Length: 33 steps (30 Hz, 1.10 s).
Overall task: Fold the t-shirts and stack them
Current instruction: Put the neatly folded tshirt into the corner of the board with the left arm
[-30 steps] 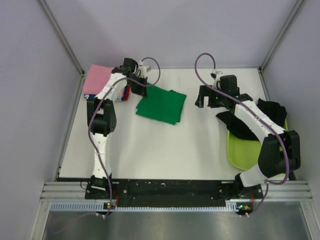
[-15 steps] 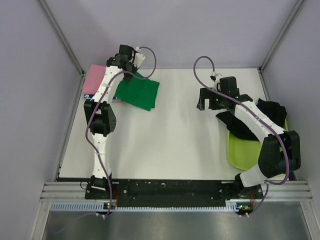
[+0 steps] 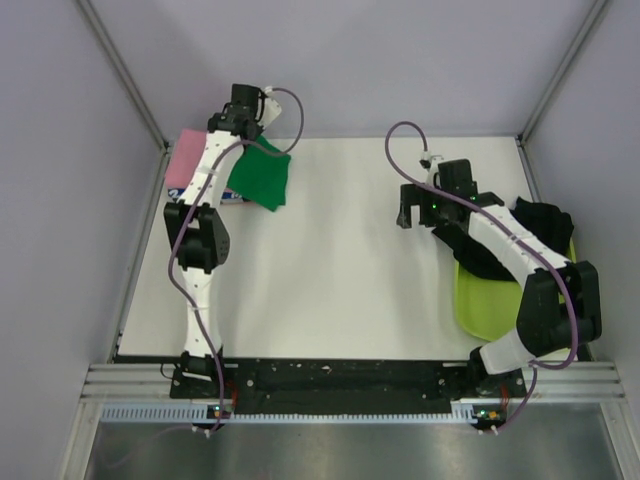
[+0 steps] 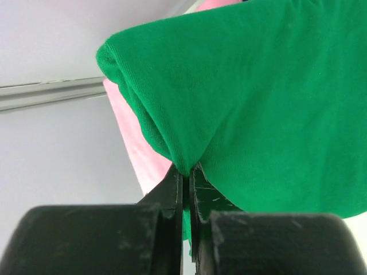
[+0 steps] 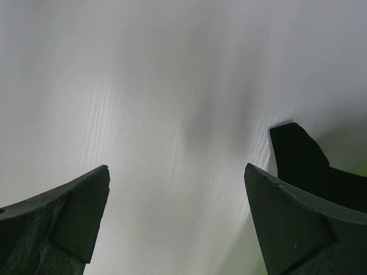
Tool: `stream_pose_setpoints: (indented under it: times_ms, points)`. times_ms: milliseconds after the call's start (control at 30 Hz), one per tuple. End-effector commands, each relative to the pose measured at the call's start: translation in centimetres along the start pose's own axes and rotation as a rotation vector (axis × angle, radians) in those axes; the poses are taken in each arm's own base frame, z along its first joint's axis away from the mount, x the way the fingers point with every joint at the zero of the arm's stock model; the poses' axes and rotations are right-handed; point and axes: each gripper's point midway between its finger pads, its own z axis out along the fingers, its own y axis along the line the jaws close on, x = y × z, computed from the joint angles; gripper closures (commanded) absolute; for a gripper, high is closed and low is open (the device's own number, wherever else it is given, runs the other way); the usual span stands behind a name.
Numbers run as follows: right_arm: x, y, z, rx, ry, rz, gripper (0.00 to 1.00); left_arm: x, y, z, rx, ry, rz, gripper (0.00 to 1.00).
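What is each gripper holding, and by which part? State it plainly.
The left gripper is shut on the green t-shirt, pinching a fold at its edge. The right gripper is open, holding nothing.

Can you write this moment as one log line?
left jaws: shut on green t-shirt, hanging | right jaws: open, empty | black t-shirt: over tub

Overhead, close wrist views (green t-shirt (image 3: 259,178) (image 4: 275,103) shared)

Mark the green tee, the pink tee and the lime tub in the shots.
green t-shirt (image 3: 262,180), top view, middle of the cloth.
pink t-shirt (image 3: 188,158), top view, its bare upper face.
lime-green tub (image 3: 482,305), top view, bare floor near its left wall.
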Motion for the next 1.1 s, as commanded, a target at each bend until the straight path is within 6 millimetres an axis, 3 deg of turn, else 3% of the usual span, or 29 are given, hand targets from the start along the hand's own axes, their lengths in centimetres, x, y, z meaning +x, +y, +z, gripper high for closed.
stream_pose_setpoints:
  times_ms: [0, 300, 533, 667, 767, 1000, 1033, 1067]
  points:
    - [-0.8, -0.1, -0.9, 0.013, -0.046, -0.032, 0.01, -3.3, 8.9, -7.1, -0.228, -0.154, -0.065, 1.0]
    - [-0.8, -0.3, -0.9, 0.028, -0.046, -0.043, 0.01, -3.2, 11.9, -8.1, -0.294, -0.177, -0.063, 1.0]
    - [-0.8, -0.4, -0.8, 0.033, -0.042, -0.047, 0.01, -3.0, 13.8, -10.2, -0.318, -0.215, -0.098, 1.0]
    - [-0.7, -0.6, -0.9, 0.043, -0.04, -0.051, 0.01, -2.0, 14.7, -10.1, -0.333, -0.199, -0.107, 1.0]
    - [-0.5, -0.7, -0.8, 0.048, -0.036, -0.054, 0.01, -0.8, 15.4, -9.0, -0.343, -0.173, -0.118, 1.0]
    - [-1.2, -0.5, -1.2, 0.039, -0.047, -0.059, 0.01, 2.4, 14.5, -4.0, -0.315, -0.08, -0.121, 1.0]
    - [-1.4, -0.4, -1.3, 0.036, -0.05, -0.058, 0.01, 4.4, 15.6, -3.0, -0.331, -0.04, -0.138, 1.0]
    - [-1.6, -0.4, -1.4, 0.035, -0.053, -0.057, 0.01, 5.0, 15.7, -2.2, -0.337, -0.021, -0.139, 1.0]
